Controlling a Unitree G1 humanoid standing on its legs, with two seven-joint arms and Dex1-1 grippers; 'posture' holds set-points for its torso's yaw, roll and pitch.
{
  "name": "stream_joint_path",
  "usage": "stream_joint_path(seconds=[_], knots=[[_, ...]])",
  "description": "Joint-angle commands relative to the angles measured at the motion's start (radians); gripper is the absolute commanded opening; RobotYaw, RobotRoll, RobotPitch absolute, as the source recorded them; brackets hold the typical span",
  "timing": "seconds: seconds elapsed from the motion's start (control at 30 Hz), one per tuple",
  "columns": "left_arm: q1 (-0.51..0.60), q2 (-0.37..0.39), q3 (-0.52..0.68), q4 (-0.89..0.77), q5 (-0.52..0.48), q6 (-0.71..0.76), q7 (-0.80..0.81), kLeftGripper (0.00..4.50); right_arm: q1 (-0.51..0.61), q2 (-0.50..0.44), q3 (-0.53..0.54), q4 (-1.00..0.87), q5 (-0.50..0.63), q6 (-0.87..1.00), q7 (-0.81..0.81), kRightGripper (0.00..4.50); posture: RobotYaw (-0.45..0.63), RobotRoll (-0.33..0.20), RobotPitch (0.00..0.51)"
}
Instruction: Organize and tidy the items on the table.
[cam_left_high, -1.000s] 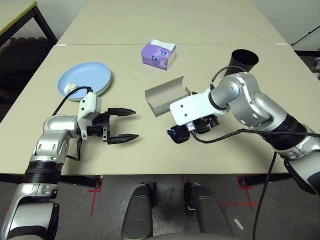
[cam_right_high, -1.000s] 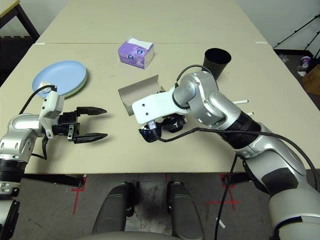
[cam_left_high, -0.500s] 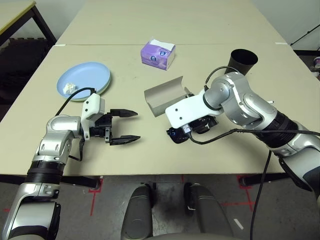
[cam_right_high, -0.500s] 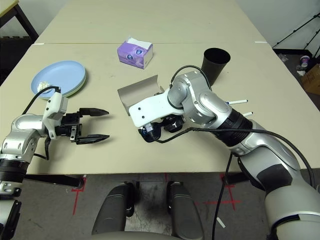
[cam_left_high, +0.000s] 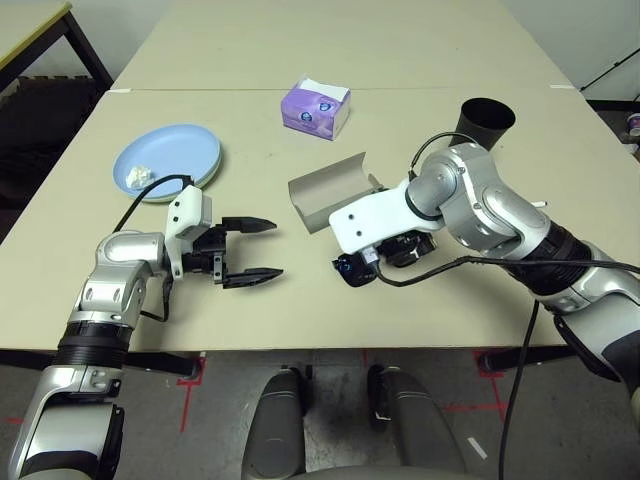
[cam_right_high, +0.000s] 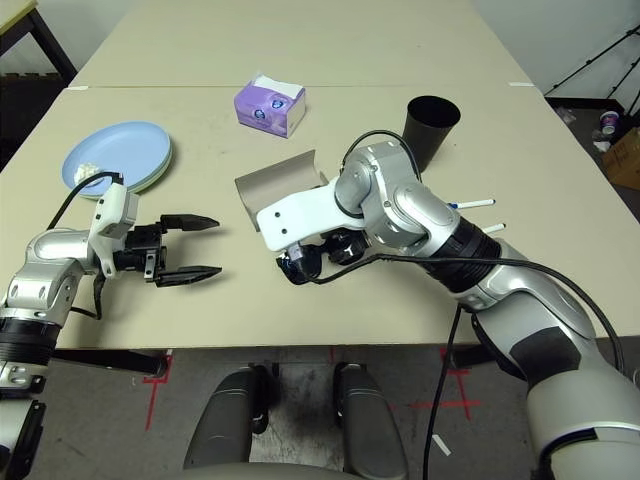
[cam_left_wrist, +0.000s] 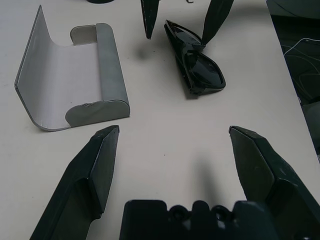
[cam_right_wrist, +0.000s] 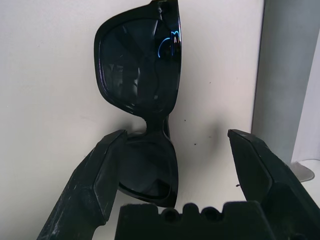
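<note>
Right wrist view shows the right gripper (cam_right_wrist: 175, 165) with fingers spread, one over the sunglasses (cam_right_wrist: 145, 75); closing off-centre could skid them across the bench (cam_right_wrist: 45, 75). Left gripper (cam_left_high: 262, 249) hovers spread.

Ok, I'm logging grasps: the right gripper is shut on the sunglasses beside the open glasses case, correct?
Not quite. The right gripper is open, its fingers spread around the sunglasses without clamping them, as the right wrist view shows. The sunglasses do lie on the table beside the open glasses case.
</note>
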Motion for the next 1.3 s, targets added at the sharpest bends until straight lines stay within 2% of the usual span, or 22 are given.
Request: stream_joint_path(seconds=[0.03,1.07,1.1,1.17,1.3], knots=[[0.005,0.002,-0.012,-0.001,0.013,-0.01,-0.009,4.48,0.004,0.006,0.015,-0.017,-0.006,0.012,0.009,4.5,0.02,0.0,0.176],[0.026,0.02,-0.016,-0.001,0.033,-0.043,-0.022,4.48,0.038,0.026,0.029,0.01,-0.051,-0.016,-0.019,4.5,0.04,0.0,0.172],[0.027,0.021,-0.016,-0.001,0.033,-0.043,-0.022,4.5,0.039,0.026,0.029,0.009,-0.051,-0.017,-0.018,4.12,0.04,0.0,0.172],[0.029,0.023,-0.016,-0.002,0.032,-0.044,-0.021,4.5,0.042,0.026,0.03,0.007,-0.051,-0.018,-0.017,3.64,0.04,0.0,0.172],[0.031,0.023,-0.016,-0.004,0.032,-0.044,-0.02,4.5,0.045,0.028,0.032,0.007,-0.052,-0.022,-0.017,2.18,0.04,0.0,0.172]])
